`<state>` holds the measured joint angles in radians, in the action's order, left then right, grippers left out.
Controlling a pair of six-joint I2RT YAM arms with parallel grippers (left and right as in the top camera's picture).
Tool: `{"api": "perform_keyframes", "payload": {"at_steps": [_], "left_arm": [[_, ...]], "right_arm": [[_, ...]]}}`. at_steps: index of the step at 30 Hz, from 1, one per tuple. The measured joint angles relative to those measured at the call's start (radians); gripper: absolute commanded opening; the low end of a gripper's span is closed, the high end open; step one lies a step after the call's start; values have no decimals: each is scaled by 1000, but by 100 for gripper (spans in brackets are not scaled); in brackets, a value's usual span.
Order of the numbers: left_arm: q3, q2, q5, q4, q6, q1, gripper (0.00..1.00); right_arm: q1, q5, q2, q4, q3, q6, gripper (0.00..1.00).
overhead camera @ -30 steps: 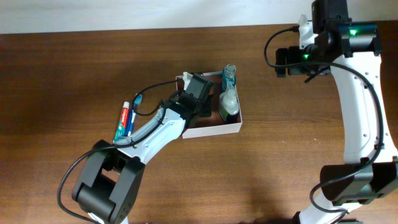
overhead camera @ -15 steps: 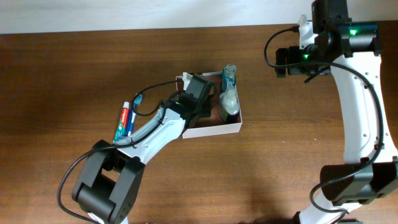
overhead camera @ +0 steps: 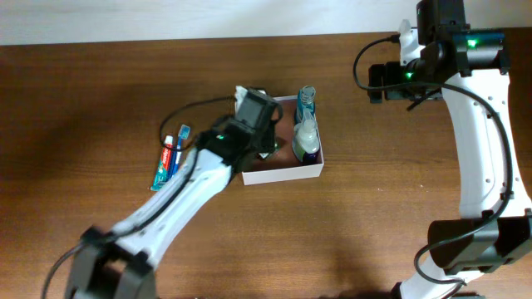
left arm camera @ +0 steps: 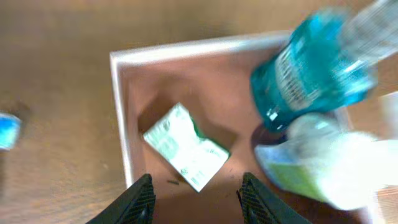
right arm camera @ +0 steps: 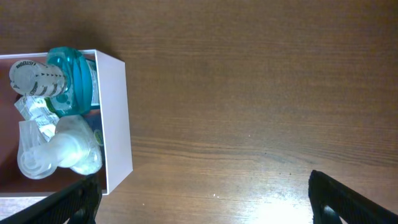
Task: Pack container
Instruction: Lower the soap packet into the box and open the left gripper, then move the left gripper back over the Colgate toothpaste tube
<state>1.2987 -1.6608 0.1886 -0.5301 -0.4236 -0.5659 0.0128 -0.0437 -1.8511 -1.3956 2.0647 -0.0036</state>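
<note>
While the left gripper (left arm camera: 196, 188) is held above the container (left arm camera: 118, 112), its fingers are seen spread apart with nothing between them. A small white-and-green packet (left arm camera: 185, 146) lies on the reddish floor beneath. The right gripper (right arm camera: 204, 186) is parked well away at the far right of the table (overhead camera: 83, 100), jaws wide and empty.

The container sits near the middle of the table. A blue bottle (left arm camera: 311, 74) and a pale bottle (left arm camera: 317, 162) are stacked against its right wall, while a toothpaste tube (overhead camera: 166, 162) and a toothbrush (overhead camera: 180, 145) are left outside, just to its left.

Trouble is most likely to come from the left fingers, which are raised well above the walls. If they are lowered at a slant, the thin cardboard could be caught and the whole container dragged or tipped. The packet (lying askew, one corner apparently raised) could also be nudged. The two bottles may roll if the container is jolted, and the free floor space could be blocked for the long tube and brush.

No writing can be read: white print on the blue bottle is blurred, the packet's green marking is illegible, and the tube's red-and-blue lettering is too small.
</note>
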Motion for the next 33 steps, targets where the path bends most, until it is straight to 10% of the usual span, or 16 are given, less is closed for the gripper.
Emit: {"api": "perform_keyframes", "payload": {"at_steps": [3,9,33], "left_arm": [[7,70,3,-20,11,13,45],[13,145,4,-185,25,53,1],[12,111,66,-360,141,453,0]], "right_arm": [[0,0,0,0,0,0,98],[0,0,0,0,0,0,98],[0,0,0,0,0,0,98]]}}
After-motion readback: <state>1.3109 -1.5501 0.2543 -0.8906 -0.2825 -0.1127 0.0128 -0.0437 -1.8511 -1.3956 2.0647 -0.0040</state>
